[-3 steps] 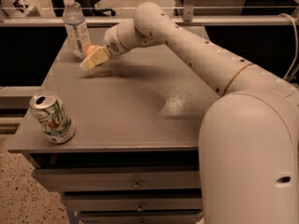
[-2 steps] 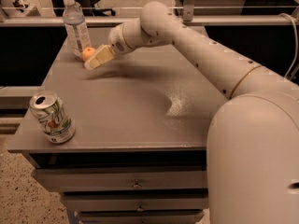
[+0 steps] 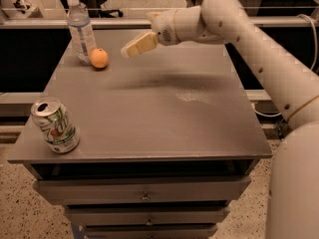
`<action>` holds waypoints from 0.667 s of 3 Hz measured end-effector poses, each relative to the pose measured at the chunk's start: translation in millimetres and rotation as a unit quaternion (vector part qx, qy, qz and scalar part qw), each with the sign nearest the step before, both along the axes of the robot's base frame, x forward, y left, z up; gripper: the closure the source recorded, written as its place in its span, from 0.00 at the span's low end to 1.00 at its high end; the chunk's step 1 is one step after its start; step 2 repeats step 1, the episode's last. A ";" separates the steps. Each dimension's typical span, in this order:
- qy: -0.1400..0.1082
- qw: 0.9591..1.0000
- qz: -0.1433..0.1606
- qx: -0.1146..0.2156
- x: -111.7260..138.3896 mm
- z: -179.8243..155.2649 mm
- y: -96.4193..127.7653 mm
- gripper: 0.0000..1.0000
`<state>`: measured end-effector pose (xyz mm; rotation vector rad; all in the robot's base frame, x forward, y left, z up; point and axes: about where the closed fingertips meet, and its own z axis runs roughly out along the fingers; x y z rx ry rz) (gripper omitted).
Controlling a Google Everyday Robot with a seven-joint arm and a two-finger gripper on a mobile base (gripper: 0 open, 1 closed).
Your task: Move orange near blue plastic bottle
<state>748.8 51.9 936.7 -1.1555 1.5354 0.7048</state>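
Tool (image 3: 127, 50) hovered empty over the surface (image 3: 149, 113), its jaws fully open; orange (image 3: 99, 58) sat just beside blue plastic bottle (image 3: 80, 31).

Grey table (image 3: 149, 118): blue plastic bottle (image 3: 81, 34), orange (image 3: 99, 58) just beside, far-left; can (image 3: 55, 125) front-left; tool (image 3: 131, 47) hovering above.

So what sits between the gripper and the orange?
Nothing: in the camera view only bare table shows between the gripper, raised above the surface, and the orange beside the blue plastic bottle.
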 end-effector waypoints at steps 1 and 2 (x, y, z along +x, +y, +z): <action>-0.024 0.998 -0.032 0.042 -13.1 43.1 -61.8 0.00; -0.024 0.998 -0.032 0.042 -13.1 43.1 -61.8 0.00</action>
